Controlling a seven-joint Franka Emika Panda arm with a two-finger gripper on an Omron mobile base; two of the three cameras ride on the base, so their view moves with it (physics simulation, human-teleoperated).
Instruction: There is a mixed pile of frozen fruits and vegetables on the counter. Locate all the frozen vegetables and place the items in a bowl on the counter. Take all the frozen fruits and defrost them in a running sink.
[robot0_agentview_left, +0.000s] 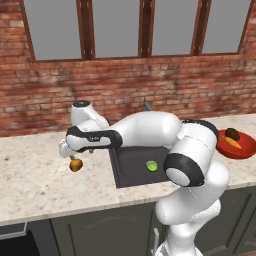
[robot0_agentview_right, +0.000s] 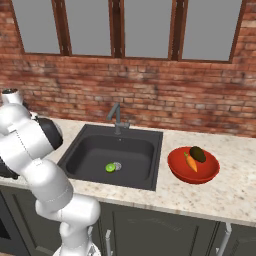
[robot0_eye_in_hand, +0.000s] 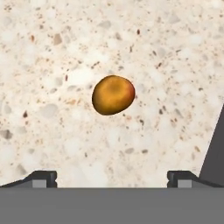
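Note:
An orange-brown ball, one of the frozen fruits (robot0_eye_in_hand: 113, 95) (robot0_agentview_left: 76, 165), lies on the beige speckled counter (robot0_agentview_left: 35, 180) left of the sink (robot0_agentview_left: 131, 172). My gripper (robot0_eye_in_hand: 111, 179) (robot0_agentview_left: 72, 157) hovers right above it, open, with nothing between the fingertips (robot0_eye_in_hand: 41, 178). The green lime-like fruit (robot0_agentview_left: 151, 166) (robot0_agentview_right: 110, 168) rests in the sink (robot0_agentview_right: 92, 150) by the drain. At the right, the red bowl (robot0_agentview_right: 176, 167) (robot0_agentview_left: 245, 150) holds the frozen vegetables: the carrot (robot0_agentview_right: 190, 162) (robot0_agentview_left: 231, 142) and the dark olive-brown ball (robot0_agentview_right: 198, 153) (robot0_agentview_left: 232, 133).
A grey faucet (robot0_agentview_right: 116, 117) stands behind the sink. A brick wall with windows runs along the back of the counter. In the hand view, a dark slanted edge (robot0_eye_in_hand: 215, 153) cuts in at the right. My arm spans across the sink from right to left.

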